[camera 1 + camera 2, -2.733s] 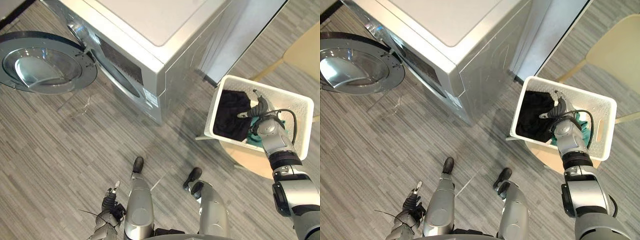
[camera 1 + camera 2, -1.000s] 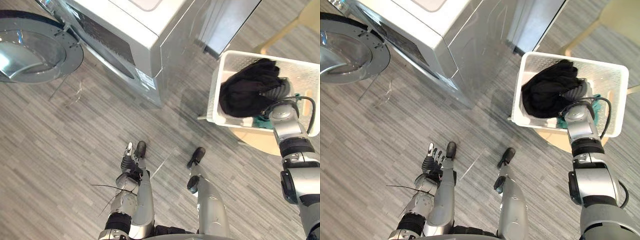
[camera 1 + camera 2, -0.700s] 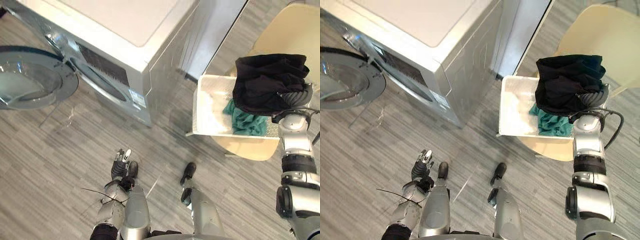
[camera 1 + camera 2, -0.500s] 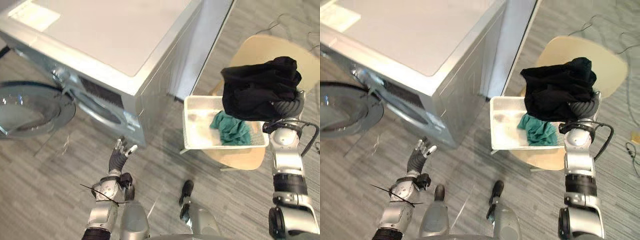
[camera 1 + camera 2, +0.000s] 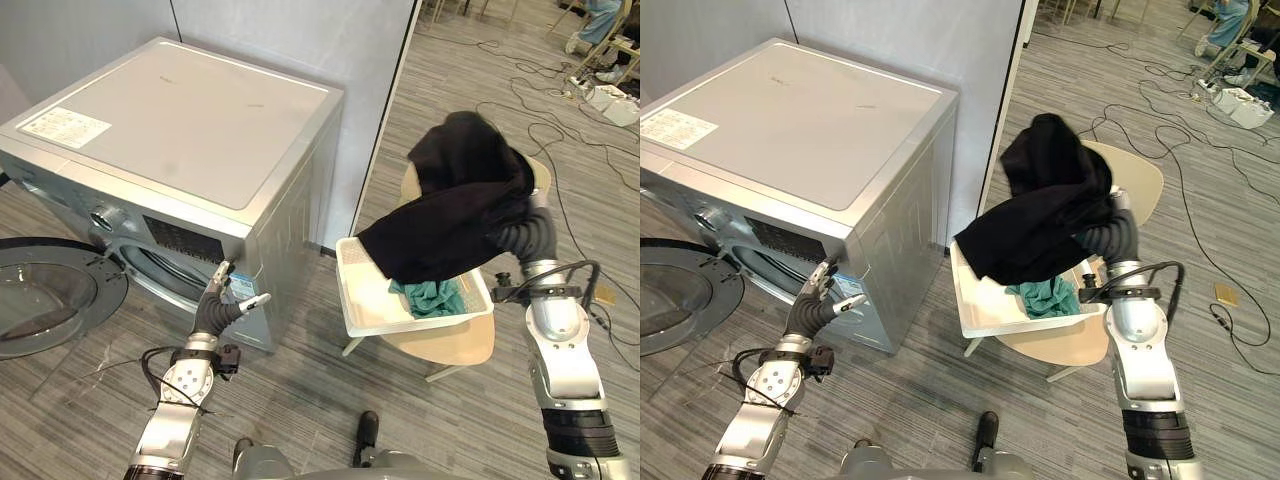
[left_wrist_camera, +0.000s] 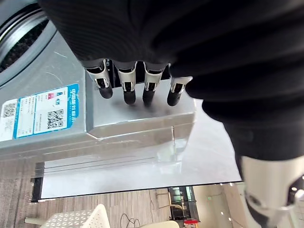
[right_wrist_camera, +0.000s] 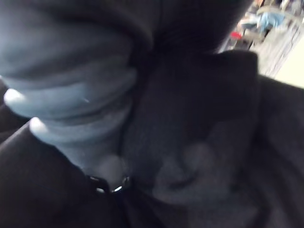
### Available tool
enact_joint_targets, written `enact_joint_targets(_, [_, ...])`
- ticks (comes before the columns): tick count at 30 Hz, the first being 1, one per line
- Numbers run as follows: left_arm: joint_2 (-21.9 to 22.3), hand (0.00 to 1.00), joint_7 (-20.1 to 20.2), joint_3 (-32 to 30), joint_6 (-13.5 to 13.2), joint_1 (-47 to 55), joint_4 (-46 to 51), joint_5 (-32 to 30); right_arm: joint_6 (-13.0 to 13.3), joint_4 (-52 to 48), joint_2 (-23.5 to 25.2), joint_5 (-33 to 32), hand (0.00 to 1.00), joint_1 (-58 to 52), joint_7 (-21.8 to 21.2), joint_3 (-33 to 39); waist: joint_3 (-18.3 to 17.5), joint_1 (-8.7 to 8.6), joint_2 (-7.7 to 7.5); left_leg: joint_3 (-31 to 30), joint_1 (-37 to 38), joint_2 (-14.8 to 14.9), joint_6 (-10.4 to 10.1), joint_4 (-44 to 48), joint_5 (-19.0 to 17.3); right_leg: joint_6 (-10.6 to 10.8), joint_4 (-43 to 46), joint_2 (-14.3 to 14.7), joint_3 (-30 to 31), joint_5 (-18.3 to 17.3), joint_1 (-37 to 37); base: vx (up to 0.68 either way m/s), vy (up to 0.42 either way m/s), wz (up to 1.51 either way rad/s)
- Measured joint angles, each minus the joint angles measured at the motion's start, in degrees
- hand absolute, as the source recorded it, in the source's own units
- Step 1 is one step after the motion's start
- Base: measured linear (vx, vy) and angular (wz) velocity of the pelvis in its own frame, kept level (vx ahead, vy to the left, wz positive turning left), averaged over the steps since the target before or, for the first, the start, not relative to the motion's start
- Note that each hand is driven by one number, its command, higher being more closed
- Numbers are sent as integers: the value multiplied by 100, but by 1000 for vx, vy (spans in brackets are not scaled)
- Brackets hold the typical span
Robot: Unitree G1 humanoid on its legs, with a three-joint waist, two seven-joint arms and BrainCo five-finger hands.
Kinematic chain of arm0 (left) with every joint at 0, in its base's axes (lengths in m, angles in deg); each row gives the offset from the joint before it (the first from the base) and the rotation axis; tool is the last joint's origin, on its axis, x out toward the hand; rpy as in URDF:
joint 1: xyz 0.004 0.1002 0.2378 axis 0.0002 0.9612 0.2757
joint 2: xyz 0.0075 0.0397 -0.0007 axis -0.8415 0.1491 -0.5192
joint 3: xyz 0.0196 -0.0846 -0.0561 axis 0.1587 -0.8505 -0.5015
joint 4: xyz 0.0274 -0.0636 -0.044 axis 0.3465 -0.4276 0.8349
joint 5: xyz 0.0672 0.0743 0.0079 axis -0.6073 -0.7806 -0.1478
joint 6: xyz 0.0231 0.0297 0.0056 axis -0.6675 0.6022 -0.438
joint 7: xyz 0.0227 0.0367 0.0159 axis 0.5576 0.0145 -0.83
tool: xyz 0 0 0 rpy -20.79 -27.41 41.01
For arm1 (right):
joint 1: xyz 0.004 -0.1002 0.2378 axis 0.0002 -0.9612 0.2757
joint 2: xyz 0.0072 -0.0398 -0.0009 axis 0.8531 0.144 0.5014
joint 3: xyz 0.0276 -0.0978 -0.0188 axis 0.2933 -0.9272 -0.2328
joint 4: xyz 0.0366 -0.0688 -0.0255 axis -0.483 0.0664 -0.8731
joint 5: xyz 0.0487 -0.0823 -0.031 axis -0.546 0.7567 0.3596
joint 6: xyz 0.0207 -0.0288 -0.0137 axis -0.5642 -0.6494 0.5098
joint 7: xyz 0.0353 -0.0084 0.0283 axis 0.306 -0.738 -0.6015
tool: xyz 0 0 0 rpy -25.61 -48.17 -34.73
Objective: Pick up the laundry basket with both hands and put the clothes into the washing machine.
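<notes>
A: Starting with the left eye view: why is the black garment (image 5: 455, 195) sitting so high?
B: It is draping over the right hand (image 5: 522, 232), which is reaching up above the white laundry basket (image 5: 352, 290). I judge the height is there to carry the cloth clear of the basket's wall. The basket is resting below that hand on a pale chair (image 5: 455, 345), with a teal cloth (image 5: 430, 296) lying inside, and neither hand is holding it.
A: Is that hand gripping the garment?
B: Yes, though the cloth is covering most of it.
A: Which way is the garment running?
B: Its long axis is slanting from a peak above the right hand down towards the left hand's side. The lower hem is hanging over the basket and pointing at the washing machine (image 5: 180, 130).
A: And the right eye view?
B: The left hand (image 5: 808, 308) is rising released, holding nothing, just in front of the machine's front. The open door (image 5: 670, 300) is lying off to its outer side. It is moving up past the drum opening (image 5: 770, 264).
A: Left wrist view?
B: Its straight fingers (image 6: 124, 88) are pointing at the machine's front corner, seemingly clear of it, with a label (image 6: 42, 111) beside them.
A: Right wrist view?
B: Dark folds of the garment are lying close against the hand's ribbed cover, so the grip is not showing.
</notes>
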Motion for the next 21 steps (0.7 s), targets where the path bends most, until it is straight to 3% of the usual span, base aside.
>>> enact_joint_targets(4, [-204,0,199,650,-40,-846,290,468,8,-127,-3,-700,100,17,-346,-463,-85,-14,21,9,-237,-58,23,122,-11,12,-12,-57,68,-9,-179,-88,12,-7])
enact_joint_targets(5, [-186,0,313,901,-127,-1375,313,577,8,-220,-5,-851,100,21,-457,-619,-139,-92,40,49,-281,-91,35,106,-10,154,-13,-77,118,-113,-270,-86,19,-31])
enact_joint_targets(6, [-94,0,402,1021,-263,-1686,356,649,9,-314,-10,-1022,100,17,-521,-738,-201,-224,179,90,-361,-44,91,7,21,456,21,-60,131,-350,-340,-88,-2,-31])
enact_joint_targets(7, [-48,0,427,1043,-315,-1800,356,707,11,-357,-16,-1099,100,20,-557,-761,-198,-339,238,115,-328,11,101,-64,52,348,150,-47,135,-314,-380,-26,22,-15])
enact_joint_targets(8, [-27,0,488,1035,-362,-1939,371,847,14,-413,-44,-1238,100,4,-594,-781,-223,-519,212,141,-249,-121,82,-137,68,141,307,-91,163,-241,-383,32,35,-17])
enact_joint_targets(11, [-9,0,516,1031,-365,-1817,387,854,24,-424,-209,-1284,100,1,-581,-768,-274,-620,398,235,-98,-82,76,-219,106,34,234,-69,154,-60,-330,86,20,-17])
enact_joint_targets(15, [71,0,682,1026,-278,-1278,586,1151,-38,-407,-298,-1263,100,-3,-546,-635,-297,-617,649,237,34,-15,21,-379,170,-94,121,36,131,69,-297,136,-4,-3])
enact_joint_targets(21, [-294,0,1088,1031,-179,-1057,895,1304,-107,-405,-156,-1188,100,-44,-445,-527,-290,-638,694,124,290,-107,31,-506,165,-29,17,-13,-37,17,69,51,26,16])
